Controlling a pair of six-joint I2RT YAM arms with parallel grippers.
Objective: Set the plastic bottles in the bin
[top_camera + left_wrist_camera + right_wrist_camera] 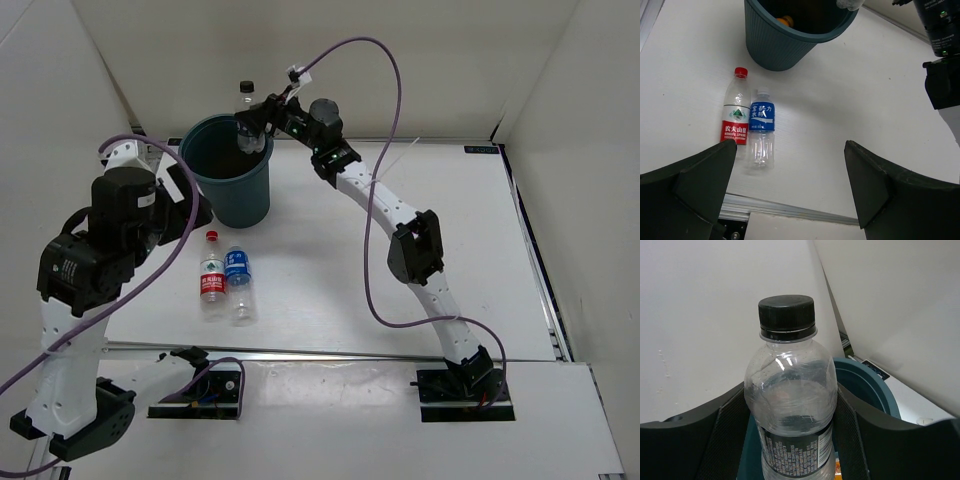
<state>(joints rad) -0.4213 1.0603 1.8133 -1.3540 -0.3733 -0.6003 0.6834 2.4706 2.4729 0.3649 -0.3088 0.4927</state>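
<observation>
My right gripper [253, 128] is shut on the clear bottle with a black cap [788, 390], holding it upright over the far rim of the dark teal bin [228, 170]. The same bottle [245, 105] shows above the bin in the top view. An orange bottle [785, 21] lies inside the bin [785, 42]. A red-labelled bottle with a red cap [212, 274] and a blue-labelled bottle [238, 283] lie side by side on the table in front of the bin. My left gripper [790, 187] hovers open above the table, near the red-labelled bottle [736, 114] and the blue-labelled bottle [762, 127].
White walls enclose the table at the back and both sides. A metal rail [330, 352] runs along the table's near edge. A purple cable [385, 150] arcs over the right arm. The right arm's links [942, 60] reach across the table's right half.
</observation>
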